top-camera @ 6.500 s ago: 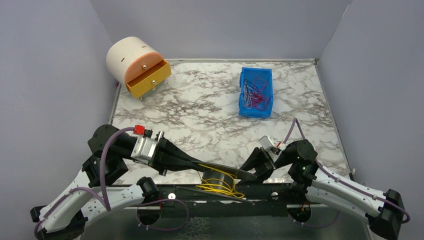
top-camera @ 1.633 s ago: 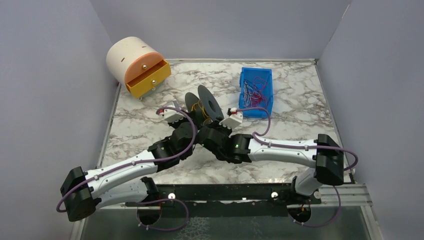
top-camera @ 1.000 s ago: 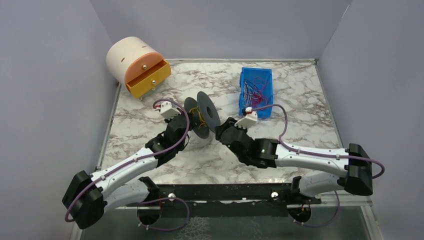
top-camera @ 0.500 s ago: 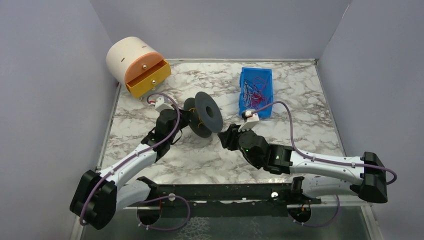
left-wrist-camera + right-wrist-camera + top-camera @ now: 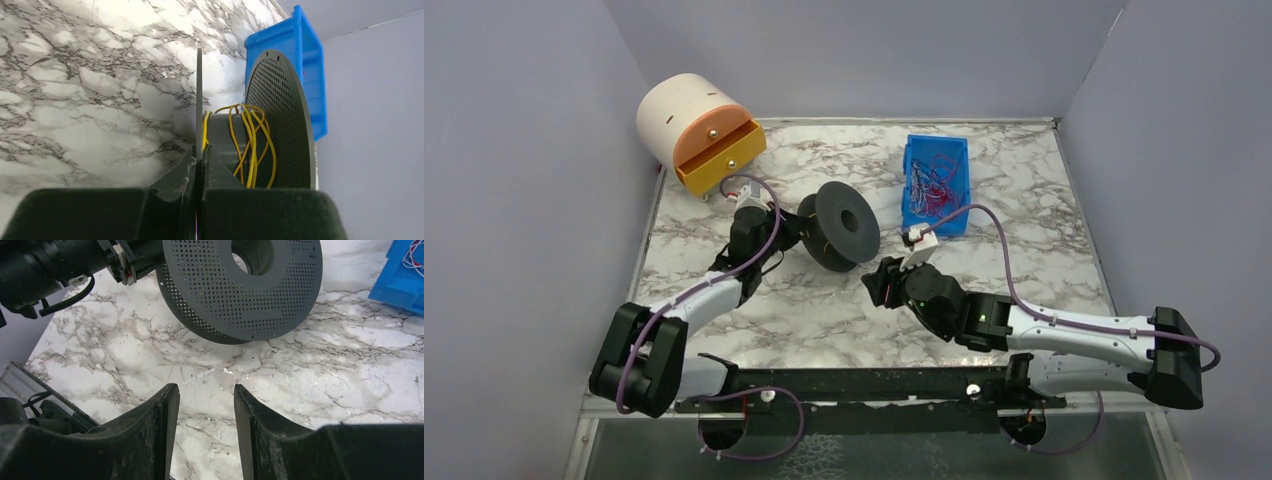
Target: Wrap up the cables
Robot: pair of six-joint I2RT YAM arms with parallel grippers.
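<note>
Seen from above, the yellow cable (image 5: 250, 145) is almost hidden between the discs of the dark grey cable spool (image 5: 839, 226), and the left gripper (image 5: 200, 156) is at the spool's edge. Its wrist camera shows the fingers pinched together on the spool's thin near flange (image 5: 199, 100), seen edge-on, with loose cable loops around the hub just beyond. The far perforated flange (image 5: 240, 285) covers most of the blue bin (image 5: 936, 185). I cannot tell whether the spool rests on the marble table (image 5: 1024, 230) or hangs just off it. It sits left of centre, between the bin and the cream drawer unit (image 5: 679, 110), whose yellow drawer (image 5: 719, 160) is pulled out. The bin's red and blue wires are an unreadable tangle. The right gripper (image 5: 202, 390) faces the perforated flange, fingers apart, holding nothing.
</note>
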